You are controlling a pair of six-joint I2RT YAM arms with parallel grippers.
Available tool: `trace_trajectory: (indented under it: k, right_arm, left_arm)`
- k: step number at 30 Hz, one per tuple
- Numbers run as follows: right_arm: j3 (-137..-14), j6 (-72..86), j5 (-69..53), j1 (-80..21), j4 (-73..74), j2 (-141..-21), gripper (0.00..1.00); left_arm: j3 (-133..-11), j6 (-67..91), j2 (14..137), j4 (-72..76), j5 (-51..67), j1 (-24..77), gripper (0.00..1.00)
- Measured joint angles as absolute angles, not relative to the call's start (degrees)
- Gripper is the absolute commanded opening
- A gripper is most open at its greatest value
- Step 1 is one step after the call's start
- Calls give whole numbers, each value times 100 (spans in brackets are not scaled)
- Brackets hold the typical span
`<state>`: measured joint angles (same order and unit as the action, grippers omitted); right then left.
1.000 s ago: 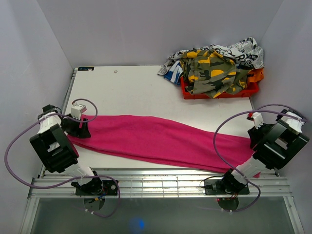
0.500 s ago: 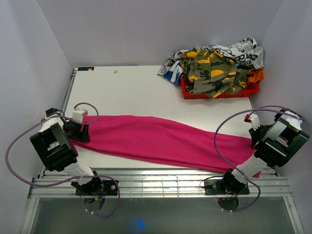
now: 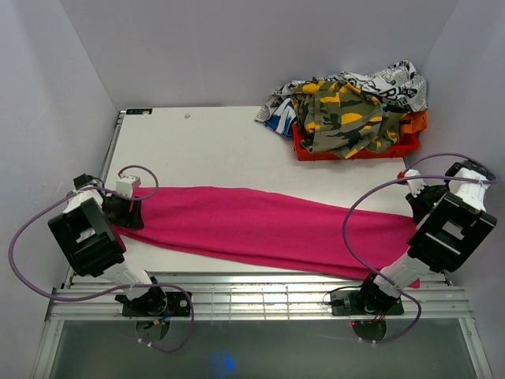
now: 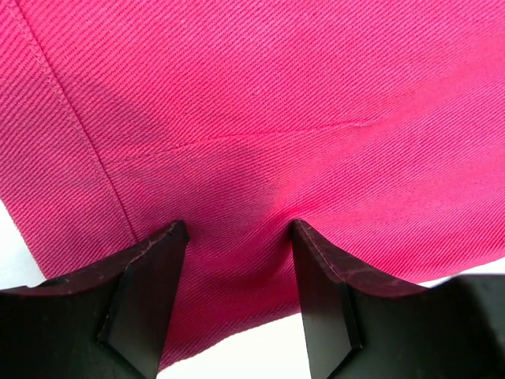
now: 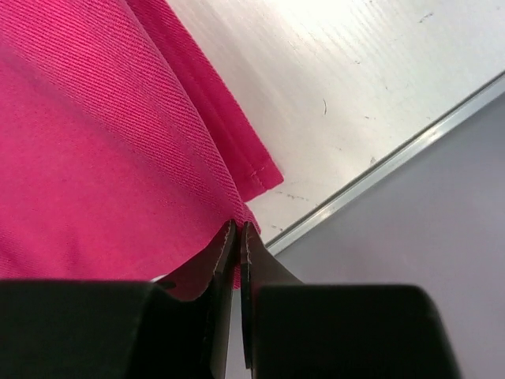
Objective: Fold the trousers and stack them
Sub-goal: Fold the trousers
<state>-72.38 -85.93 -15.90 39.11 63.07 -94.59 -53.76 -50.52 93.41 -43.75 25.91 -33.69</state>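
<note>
Trousers point(image 3: 260, 229) of hot-pink twill lie stretched flat across the near half of a white table point(image 3: 205, 150). They run from its left edge to its right, slanting a little nearer at the right. At the left end, the left pincer point(image 4: 237, 229) stands released, its jaws set apart on either side of a low ridge of cloth. The tips press the fabric but have not closed on it. At the right end, the right pincer point(image 5: 239, 229) is clenched on the cloth just beside the stitched corner, near the table's edge. Farther back, in the far right corner, a red crate point(image 3: 355, 151) holds a heap of camouflage and printed garments point(image 3: 347, 110), well apart from the trousers.

The cloth looks light, soft and limp (likely to sag between two grips rather than keep a shape). Its ribbed weave should give fair purchase. The stitched edges at each end seem the firmest places to take hold.

Only the overhead view shows the full length and both ends together, but the jaws are too small and dark to read there. Only the wrist views show the jaws and the stitching lines.
</note>
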Motion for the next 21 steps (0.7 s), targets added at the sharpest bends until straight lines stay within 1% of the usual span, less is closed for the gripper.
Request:
trace_trajectory:
  k: [2, 5, 6, 8, 11, 13, 15, 19, 20, 21]
  right_arm:
    - [-7004, -8573, -1450, 3800, 6023, -9467, 8]
    - [-6692, -8431, -1205, 3601, 5594, -9518, 25]
    - [-6635, -8396, -1135, 3546, 5489, -9535, 41]
    - [-6582, -8291, -1026, 3481, 5286, -9550, 51]
    - [-6622, -8241, -969, 3476, 5120, -9531, 52]
    - [-6759, -8202, -1000, 3481, 5253, -9476, 58]
    - [-6965, -8195, -1068, 3481, 5461, -9349, 58]
    - [-7091, -8329, -1179, 3481, 6055, -8702, 51]
    - [-6991, -8372, -1175, 3481, 6176, -8495, 47]
    - [-6779, -8429, -1168, 3481, 6230, -8274, 44]
  left_arm:
    - [-5398, -5030, 9356, -4397, 2596, -3374, 71]
    - [-5428, -5011, 9347, -4456, 2622, -3376, 74]
    - [-5437, -5017, 9338, -4482, 2633, -3376, 75]
    - [-5435, -5103, 9288, -4550, 2711, -3398, 77]
    - [-5419, -5347, 9168, -4742, 2886, -3448, 77]
    - [-5426, -5540, 8973, -4995, 3103, -3485, 78]
    - [-5474, -5719, 8652, -5352, 3376, -3514, 78]
    - [-5682, -5981, 7979, -5769, 3756, -3450, 79]
    - [-5697, -6025, 7846, -5828, 3811, -3428, 79]
    - [-5699, -6060, 7747, -5874, 3844, -3420, 79]
